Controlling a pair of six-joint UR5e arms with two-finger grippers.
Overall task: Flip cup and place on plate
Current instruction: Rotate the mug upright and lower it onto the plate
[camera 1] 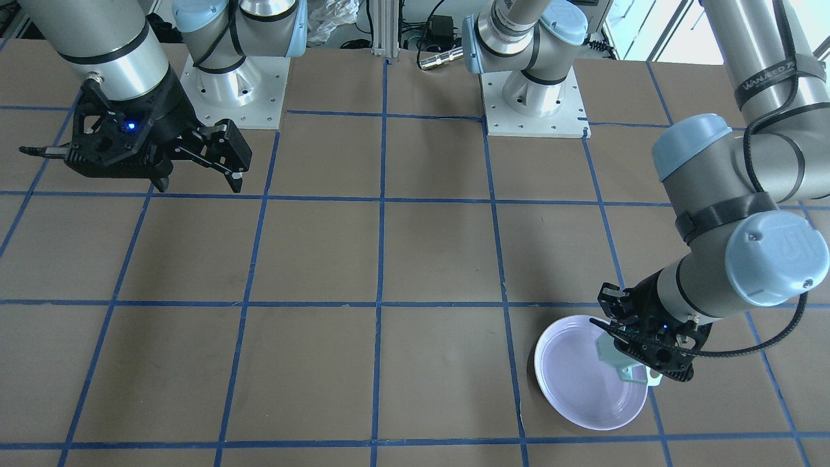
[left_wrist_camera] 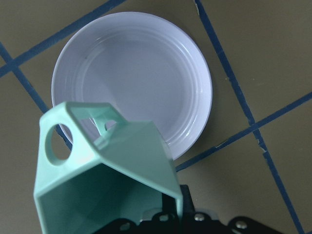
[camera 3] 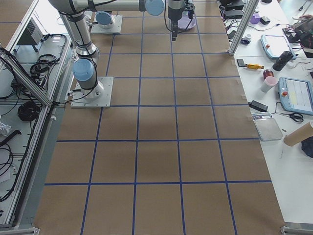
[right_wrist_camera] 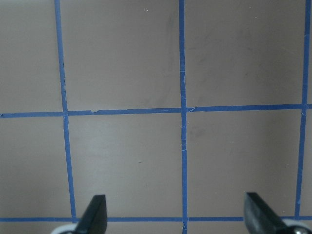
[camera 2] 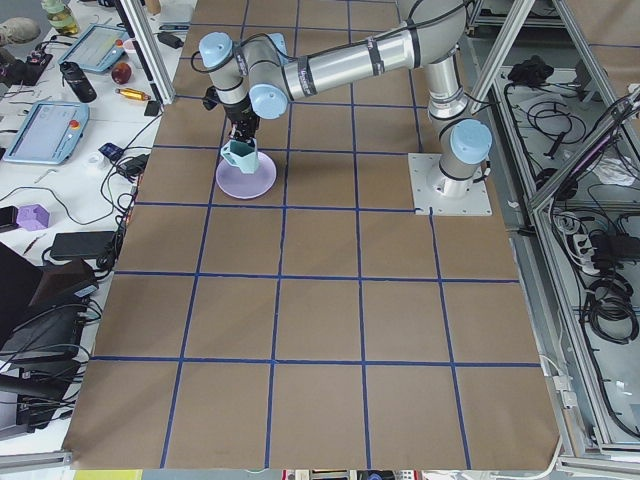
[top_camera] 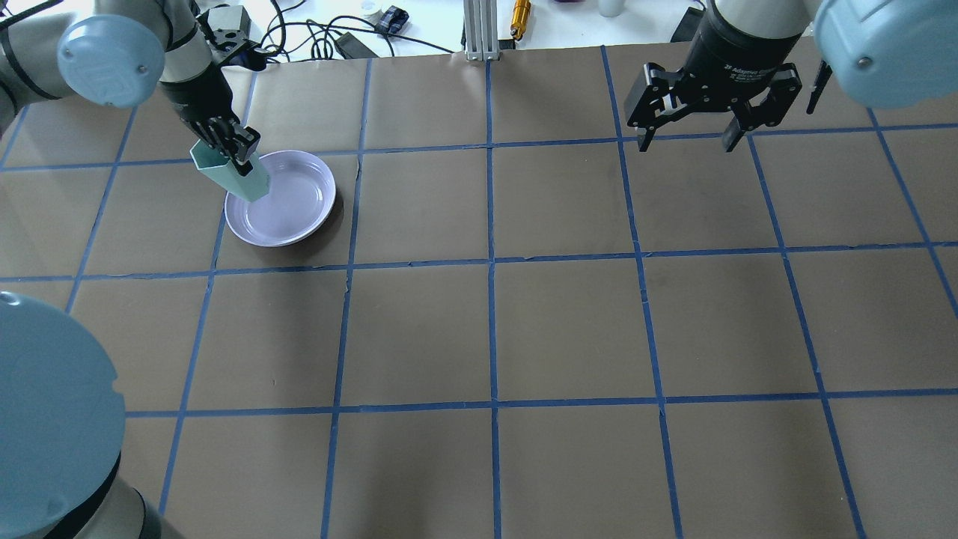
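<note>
My left gripper (top_camera: 238,153) is shut on the wall of the pale mint-green cup (top_camera: 233,175) and holds it tilted above the left edge of the lavender-white plate (top_camera: 296,206). In the left wrist view the cup (left_wrist_camera: 109,170) fills the lower left, handle frame at its top, with the plate (left_wrist_camera: 141,73) below it. In the front-facing view the cup (camera 1: 615,357) hangs over the plate's rim (camera 1: 551,383) under the gripper (camera 1: 639,353). My right gripper (top_camera: 687,141) is open and empty, high over the table's far right; its fingertips (right_wrist_camera: 95,214) show wide apart.
The brown table has a blue tape grid (top_camera: 490,258). The arm bases (camera 1: 233,84) stand at the robot's edge. Cables and small tools (top_camera: 359,34) lie beyond the far edge.
</note>
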